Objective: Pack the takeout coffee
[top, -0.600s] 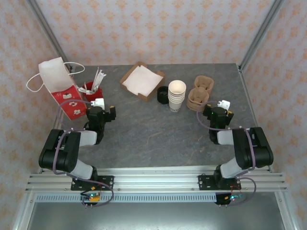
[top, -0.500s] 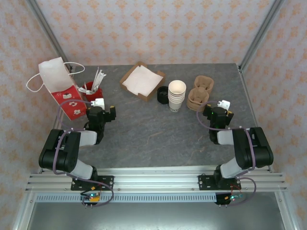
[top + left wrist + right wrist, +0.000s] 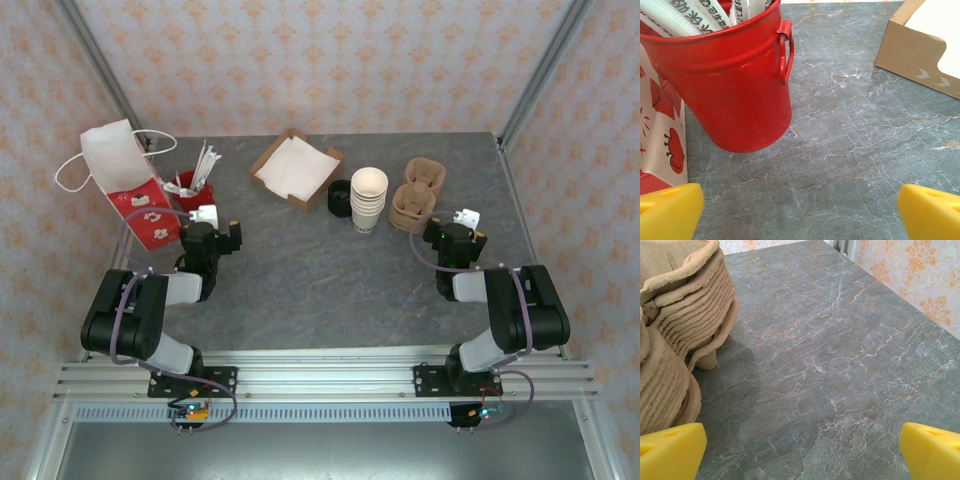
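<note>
Danger: a grab at the white cups (image 3: 368, 201) could lift many at once or tip the stack.
Coffee cup: it looks not made yet. The white cups stand between the black lids (image 3: 340, 197) and the brown trays (image 3: 675, 315), near the right hand.
Left hand (image 3: 800, 212): fingers spread wide, empty, by the red bucket (image 3: 730, 80).
Right hand (image 3: 802, 452): spread wide, empty, beside the trays.

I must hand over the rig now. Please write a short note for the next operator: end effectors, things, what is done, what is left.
Left end effector: open, empty, facing the red bucket beside the paper bag.
Right end effector: open, empty, next to the pulp cup carriers.
Lidless cup stack and black lids stand between the carriers and the cardboard box.
Done: nothing grasped yet. Left: probably the whole packing.
</note>
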`<state>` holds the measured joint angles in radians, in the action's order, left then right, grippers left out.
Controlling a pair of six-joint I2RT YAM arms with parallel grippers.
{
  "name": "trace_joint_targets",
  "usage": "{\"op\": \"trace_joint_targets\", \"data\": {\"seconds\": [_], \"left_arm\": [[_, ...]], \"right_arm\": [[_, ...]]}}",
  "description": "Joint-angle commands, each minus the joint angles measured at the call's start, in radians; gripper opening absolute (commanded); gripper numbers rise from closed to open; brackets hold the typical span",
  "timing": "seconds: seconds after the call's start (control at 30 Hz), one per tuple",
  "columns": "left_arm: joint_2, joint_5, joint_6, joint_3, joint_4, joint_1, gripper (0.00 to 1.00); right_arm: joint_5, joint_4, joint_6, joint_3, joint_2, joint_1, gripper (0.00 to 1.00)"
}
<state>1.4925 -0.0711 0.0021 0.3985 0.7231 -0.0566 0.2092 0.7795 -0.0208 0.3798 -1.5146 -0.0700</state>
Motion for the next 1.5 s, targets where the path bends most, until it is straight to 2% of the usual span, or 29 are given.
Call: {"op": "trace_joint_targets", "data": {"seconds": [0.0, 0.63, 0.7, 0.8, 0.93, 0.97, 1.03, 1.1, 1.2, 1.27, 1.33, 1.47], "left_arm": [[0.004, -0.029, 0.01, 0.025, 0.028, 0.008, 1.0], [0.003, -0.023, 0.015, 0.023, 0.027, 0.008, 1.0], [-0.017, 0.016, 0.035, 0.047, -0.032, 0.005, 1.0], [-0.099, 0.042, 0.05, 0.085, -0.178, -0.007, 1.0], [-0.207, 0.071, 0.071, 0.146, -0.349, -0.044, 1.0], [-0.227, 0.079, 0.069, 0.156, -0.374, -0.056, 1.0], [-0.271, 0.121, 0.055, 0.181, -0.428, -0.08, 1.0], [-0.296, 0.171, 0.003, 0.212, -0.467, -0.101, 1.0], [-0.315, 0.227, -0.114, 0.284, -0.554, -0.131, 0.97], [-0.324, 0.212, -0.217, 0.353, -0.657, -0.145, 0.95], [-0.341, 0.218, -0.333, 0.397, -0.719, -0.163, 0.94], [-0.358, 0.265, -0.429, 0.451, -0.793, -0.234, 0.91]], "right_arm": [[0.005, 0.025, 0.004, 0.026, -0.007, 0.005, 0.99], [0.009, 0.036, 0.002, 0.018, -0.003, 0.006, 0.99], [0.059, 0.025, 0.018, 0.012, 0.024, 0.003, 0.99], [0.06, 0.098, 0.011, -0.038, 0.049, -0.003, 0.99], [0.084, 0.094, -0.002, -0.049, 0.081, -0.021, 0.99], [0.146, 0.047, 0.003, -0.038, 0.121, -0.034, 0.99], [0.234, -0.168, 0.06, 0.01, 0.251, -0.037, 0.99], [0.304, -0.269, 0.139, 0.021, 0.375, -0.037, 0.99], [0.34, -0.437, 0.242, 0.033, 0.564, -0.037, 1.0], [0.275, -0.549, 0.273, 0.075, 0.668, -0.048, 0.98], [0.151, -0.653, 0.27, 0.154, 0.709, -0.081, 0.95], [-0.022, -0.975, 0.259, 0.437, 0.568, -0.206, 0.88]]}}
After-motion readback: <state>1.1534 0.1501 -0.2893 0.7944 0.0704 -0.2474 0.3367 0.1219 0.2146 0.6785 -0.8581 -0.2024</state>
